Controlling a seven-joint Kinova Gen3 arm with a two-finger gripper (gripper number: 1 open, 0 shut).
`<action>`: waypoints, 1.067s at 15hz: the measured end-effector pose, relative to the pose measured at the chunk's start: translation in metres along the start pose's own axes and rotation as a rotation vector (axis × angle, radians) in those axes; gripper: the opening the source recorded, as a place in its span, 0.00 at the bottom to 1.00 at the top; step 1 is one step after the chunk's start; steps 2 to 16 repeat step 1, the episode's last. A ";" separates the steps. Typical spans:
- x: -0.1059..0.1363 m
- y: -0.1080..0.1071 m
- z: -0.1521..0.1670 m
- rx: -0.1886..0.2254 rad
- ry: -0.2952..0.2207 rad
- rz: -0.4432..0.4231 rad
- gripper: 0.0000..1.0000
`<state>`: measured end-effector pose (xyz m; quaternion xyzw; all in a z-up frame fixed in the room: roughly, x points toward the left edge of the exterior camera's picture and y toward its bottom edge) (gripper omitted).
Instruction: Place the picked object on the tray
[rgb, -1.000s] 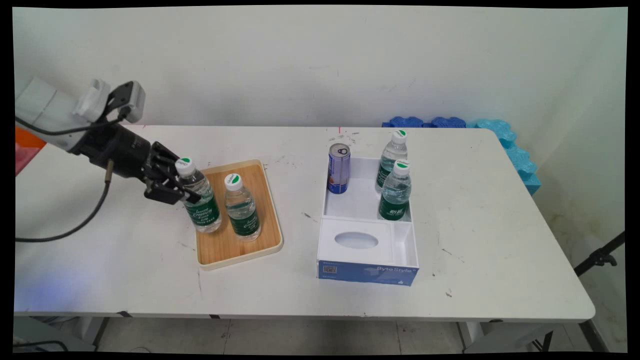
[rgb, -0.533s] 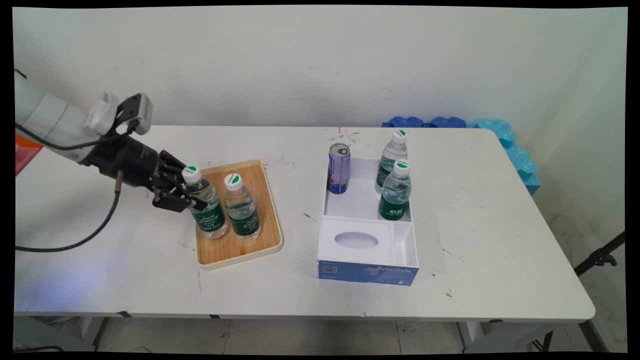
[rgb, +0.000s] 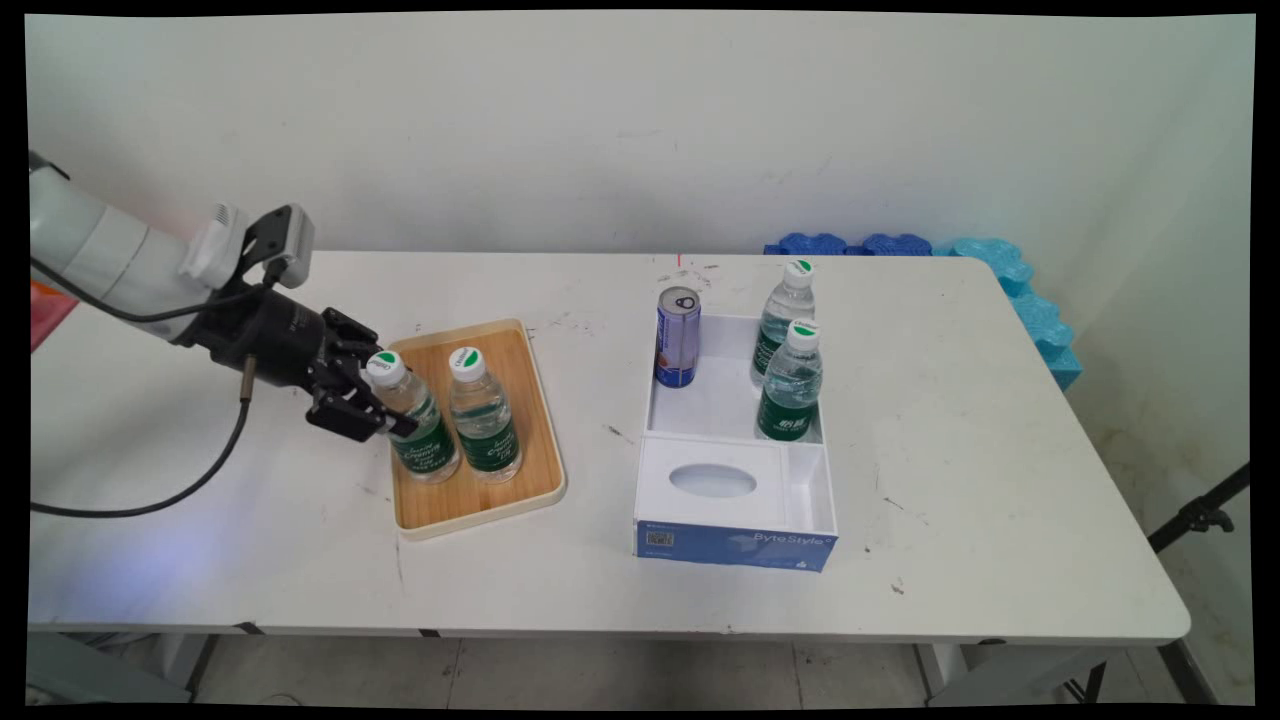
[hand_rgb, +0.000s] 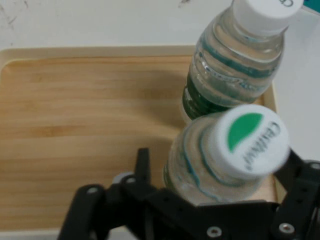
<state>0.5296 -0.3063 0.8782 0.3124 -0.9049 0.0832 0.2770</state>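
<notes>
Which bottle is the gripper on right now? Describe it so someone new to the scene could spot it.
Find the wooden tray left of the white box. Two water bottles stand on it; the open gripper is around the left one. Unlike its neighbour bottle, it sits between the black gripper fingers.

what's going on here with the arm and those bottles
The black gripper is open around a water bottle standing at the left side of the wooden tray. A second water bottle stands upright on the tray right beside it. To the right, a white and blue box holds a can and two more bottles in its far compartment.
</notes>
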 end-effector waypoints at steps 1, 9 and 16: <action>0.000 0.000 0.001 -0.001 0.003 0.003 1.00; 0.000 0.000 0.001 -0.001 0.003 0.003 1.00; 0.000 0.000 0.001 -0.001 0.003 0.003 1.00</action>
